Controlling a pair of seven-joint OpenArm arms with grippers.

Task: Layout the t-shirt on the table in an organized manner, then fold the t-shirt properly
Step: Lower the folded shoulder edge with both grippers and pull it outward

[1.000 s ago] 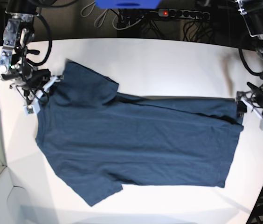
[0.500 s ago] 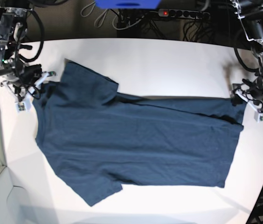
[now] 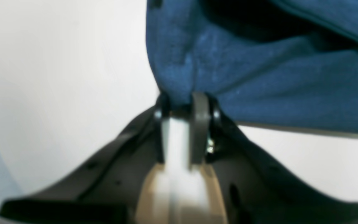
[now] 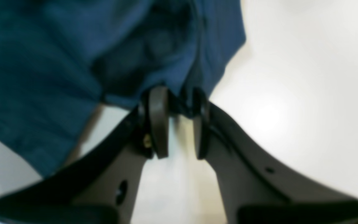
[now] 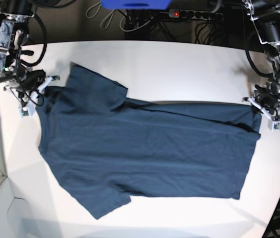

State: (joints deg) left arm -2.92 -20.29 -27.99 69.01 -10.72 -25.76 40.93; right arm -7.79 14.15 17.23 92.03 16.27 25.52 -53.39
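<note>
A: Two grips, one garment. The navy t-shirt [image 5: 145, 148] lies spread across the white table [image 5: 179, 64], collar end toward the right arm, hem toward the left arm.

B: What does each claw have?

A: In the left wrist view the left gripper [image 3: 183, 104] has its jaws drawn nearly together on a small pinch of blue cloth at the hem corner. In the right wrist view the right gripper [image 4: 176, 105] stands a little wider, with a bunched fold of fabric between its fingers [image 4: 158, 121], near the collar and shoulder.

B: So both hold the shirt. Is it flat?

A: Mostly. The upper sleeve [image 5: 95, 91] sticks out past the body, and a long crease runs along the upper edge toward the hem. The lower sleeve [image 5: 105, 201] sticks out cleanly.

B: What could spoil it?

A: My guess: the left bite is thin, only an edge of cloth, so a firm pull apart could slip it free and let that corner drop in a heap. The right pinch looks bulkier and may take two layers, which would drag the lower layer along and twist the shoulder.

B: And if they pull unevenly?

A: Then the shirt would likely skew on the smooth top and the crease would set deeper instead of easing out. Lifting too little would scrape the cloth and bunch it.
</note>
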